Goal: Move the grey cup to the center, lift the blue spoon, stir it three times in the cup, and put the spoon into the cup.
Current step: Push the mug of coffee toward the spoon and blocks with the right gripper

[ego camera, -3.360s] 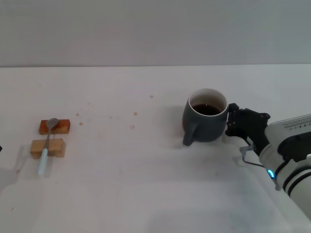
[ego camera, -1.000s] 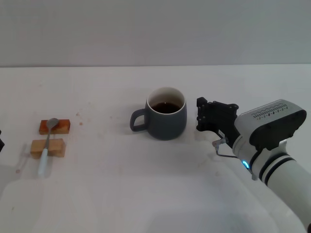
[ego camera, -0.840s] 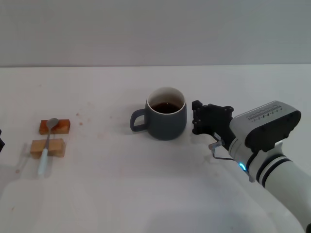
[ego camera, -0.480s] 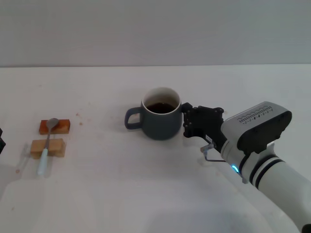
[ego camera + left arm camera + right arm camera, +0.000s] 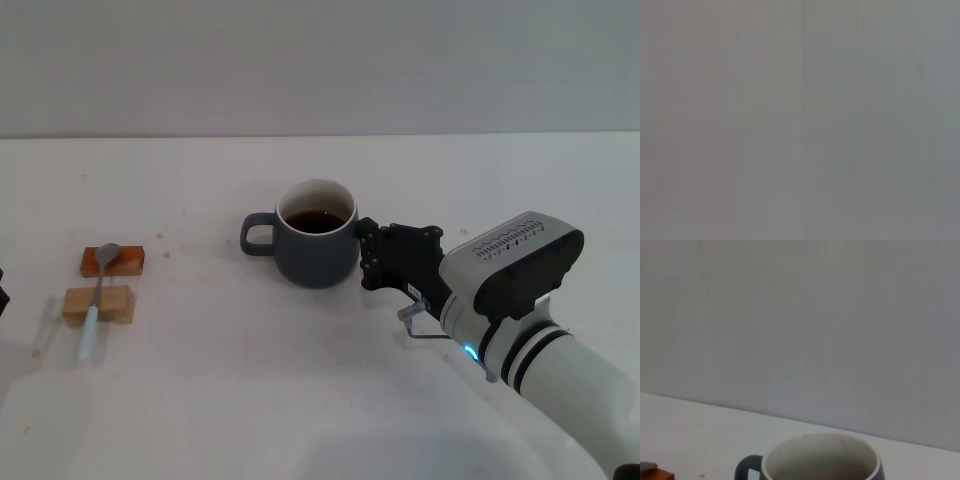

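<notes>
The grey cup stands near the middle of the white table, its handle pointing left and dark liquid inside. My right gripper is pressed against the cup's right side. The cup's rim and handle also show in the right wrist view. The blue spoon lies far left across two small wooden blocks, bowl on the far block, pale handle toward me. My left gripper is out of view; the left wrist view shows only a plain grey surface.
The two wooden blocks sit near the table's left edge. A dark sliver shows at the left border. A grey wall runs behind the table.
My right gripper has moved left, closed the gap to the cup and pushed it left toward the middle. The cup's handle has turned from front-left to pointing left. The spoon has not moved.
</notes>
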